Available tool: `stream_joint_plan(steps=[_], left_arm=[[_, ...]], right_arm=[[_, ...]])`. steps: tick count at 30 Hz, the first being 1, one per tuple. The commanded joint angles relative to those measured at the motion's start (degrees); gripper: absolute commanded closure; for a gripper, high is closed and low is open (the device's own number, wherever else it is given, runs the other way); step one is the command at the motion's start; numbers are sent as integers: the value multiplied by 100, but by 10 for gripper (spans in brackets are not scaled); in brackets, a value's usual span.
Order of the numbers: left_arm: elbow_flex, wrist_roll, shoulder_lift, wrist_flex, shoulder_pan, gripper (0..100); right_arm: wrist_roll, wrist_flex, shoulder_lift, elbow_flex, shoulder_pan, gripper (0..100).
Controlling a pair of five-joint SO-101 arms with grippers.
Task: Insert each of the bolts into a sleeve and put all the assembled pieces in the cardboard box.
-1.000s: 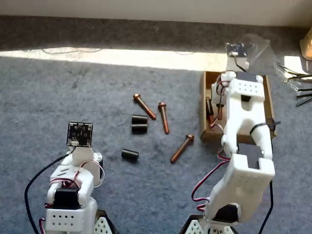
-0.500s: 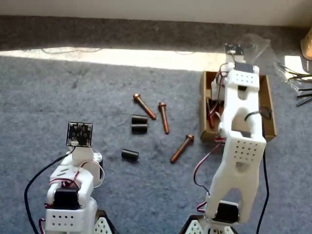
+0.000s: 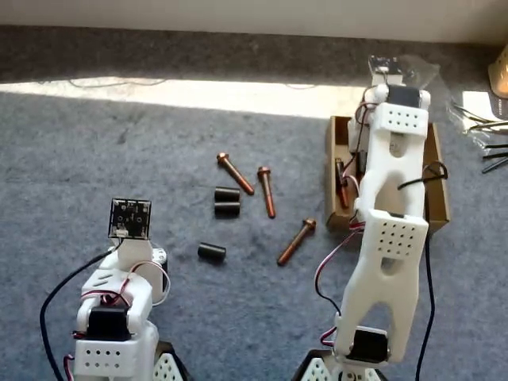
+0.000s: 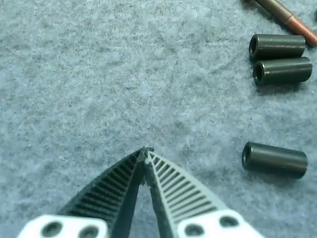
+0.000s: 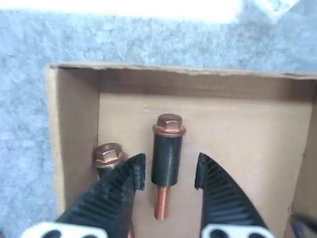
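Right gripper [image 5: 169, 166] over the cardboard box [image 5: 74, 124], jaws apart, straddling 1 assembled piece [image 5: 167, 153] flat on the box floor, clear of it on both sides. Just beside that, against the box wall, a second bolt head [image 5: 107, 154], its sleeve partly hidden. Left gripper [image 4: 145, 151] low over the carpet [image 3: 119, 143], jaws together on nothing, near 3 loose sleeves [image 4: 275, 159]. Farther out on the carpet, 3 bare bolts [image 3: 267, 191], well apart from the box. Risks from here, as judged: catching the piece on a finger while lifting out and dragging it up the wall; clipping the cardboard rim and shoving the box; nudging a round sleeve with closed jaws and sending it rolling
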State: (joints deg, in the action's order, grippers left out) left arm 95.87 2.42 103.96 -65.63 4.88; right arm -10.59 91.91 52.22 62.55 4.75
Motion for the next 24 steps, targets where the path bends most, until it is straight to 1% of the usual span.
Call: stream_joint_plan(steps=[1, 3, 7, 10, 16, 24], left_arm=[[127, -35, 13, 18, 48, 993], [127, -35, 13, 18, 48, 993], [127, -35, 13, 18, 48, 993], [127, -35, 13, 18, 48, 993], [127, -35, 13, 26, 48, 993], [127, -35, 13, 26, 48, 993]], right_arm=[[-35, 541, -145, 1130, -66, 856], [-35, 901, -145, 1798, -119, 857], [-9, 901, -145, 2879, -189, 857], [0, 910, -145, 3407, -215, 858], [0, 919, -189, 3732, -286, 858], [0, 919, -1262, 3670, -418, 858]])
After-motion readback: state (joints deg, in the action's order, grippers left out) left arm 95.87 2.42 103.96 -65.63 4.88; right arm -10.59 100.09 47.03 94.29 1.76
